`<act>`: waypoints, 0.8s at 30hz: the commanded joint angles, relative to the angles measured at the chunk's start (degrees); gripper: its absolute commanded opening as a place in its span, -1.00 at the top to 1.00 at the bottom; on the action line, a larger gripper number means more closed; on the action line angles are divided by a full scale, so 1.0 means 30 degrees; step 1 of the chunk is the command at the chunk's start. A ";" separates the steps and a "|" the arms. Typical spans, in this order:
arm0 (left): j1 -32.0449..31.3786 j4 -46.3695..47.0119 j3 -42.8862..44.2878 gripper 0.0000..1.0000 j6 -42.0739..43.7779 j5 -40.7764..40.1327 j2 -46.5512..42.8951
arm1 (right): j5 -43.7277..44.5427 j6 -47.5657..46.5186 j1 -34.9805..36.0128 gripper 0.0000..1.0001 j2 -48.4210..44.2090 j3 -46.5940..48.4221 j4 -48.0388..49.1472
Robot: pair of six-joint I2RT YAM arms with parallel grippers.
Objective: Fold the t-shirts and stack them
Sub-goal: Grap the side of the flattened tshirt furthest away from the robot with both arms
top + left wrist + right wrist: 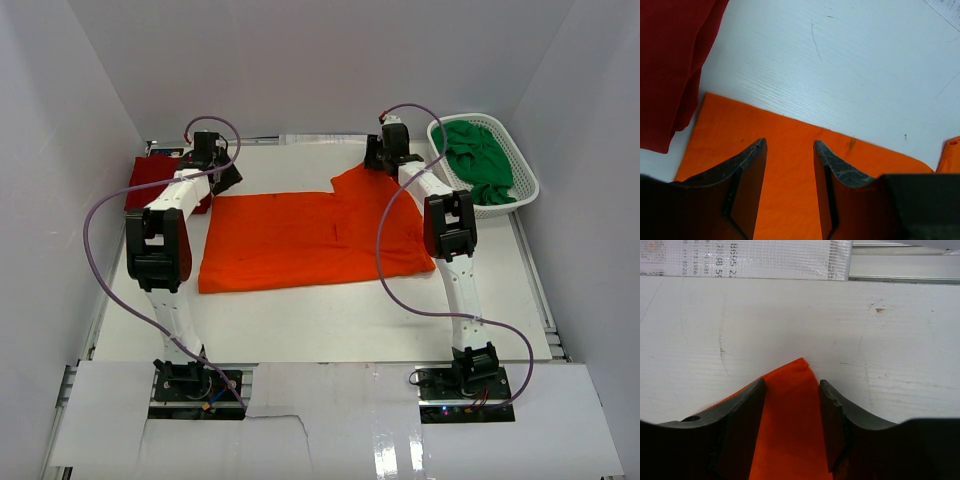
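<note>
The bright orange t-shirt lies spread flat across the middle of the table. My left gripper hangs over the shirt's far left corner. In the left wrist view its jaws stand open above the orange cloth, near its far edge. My right gripper is over the shirt's far right corner. In the right wrist view it is open, with the pointed orange corner lying between the fingers. The dark red shirt lies folded at the far left and also shows in the left wrist view. The green shirt sits in the basket.
A white mesh basket stands at the far right corner. White walls close in the table on three sides. A plastic-wrapped strip runs along the far table edge.
</note>
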 commanded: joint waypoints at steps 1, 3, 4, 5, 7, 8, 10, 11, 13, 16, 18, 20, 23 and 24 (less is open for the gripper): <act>-0.0047 0.0214 -0.0164 -0.06 0.0183 -0.0574 -0.0429 | 0.0001 0.0040 -0.0101 -0.02 0.0260 0.0746 0.0076; -0.0018 0.0243 -0.0515 -0.06 0.0184 -0.0984 -0.0429 | -0.0028 -0.0019 -0.0101 0.05 0.0289 0.0746 0.0077; -0.0046 0.0214 -0.0575 -0.07 0.0184 -0.1130 -0.0371 | -0.0087 -0.0048 -0.0130 0.08 0.0289 0.0746 0.0076; -0.0047 0.0156 -0.0575 -0.07 0.0242 -0.1219 -0.0254 | -0.0145 -0.0078 -0.0159 0.13 0.0289 0.0746 0.0076; -0.0047 0.0009 -0.0430 -0.07 0.0242 -0.1395 -0.0136 | -0.0146 -0.0166 -0.0159 0.22 0.0289 0.0717 -0.0011; -0.0018 -0.0050 -0.0429 -0.07 0.0242 -0.1453 -0.0107 | -0.0204 -0.0224 -0.0159 0.25 0.0289 0.0658 0.0017; -0.0047 -0.0166 -0.0370 -0.07 0.0242 -0.1600 -0.0107 | -0.0262 -0.0370 -0.0159 0.35 0.0289 0.0658 -0.0070; -0.0018 -0.0283 -0.0341 -0.07 0.0242 -0.1803 -0.0078 | -0.0321 -0.0458 -0.0188 0.44 0.0260 0.0629 -0.0099; -0.0018 -0.0664 -0.0341 -0.07 0.0242 -0.2039 -0.0048 | -0.0293 -0.0693 -0.0189 0.56 0.0143 0.0512 -0.0071; -0.0047 -0.0899 -0.0429 -0.07 0.0271 -0.2507 0.0011 | -0.0292 -0.0781 -0.0276 0.63 -0.0062 0.0277 -0.0011; -0.0046 -0.1045 -0.0371 -0.06 0.0359 -0.2945 0.0098 | -0.0263 -0.0839 -0.0305 0.67 -0.0179 0.0160 -0.0011; -0.0017 -0.1105 -0.0341 -0.06 0.0388 -0.3211 0.0215 | -0.0350 -0.0898 -0.0306 0.77 -0.0354 0.0043 0.0018; 0.0070 -0.1426 -0.0108 -0.04 0.0330 -0.3709 0.0625 | -0.0614 -0.0840 -0.0335 0.84 -0.0734 -0.0542 0.0456; 0.0100 -0.1456 -0.0049 -0.04 0.0330 -0.3710 0.0771 | -0.0615 -0.0811 -0.0335 0.85 -0.0823 -0.0717 0.0544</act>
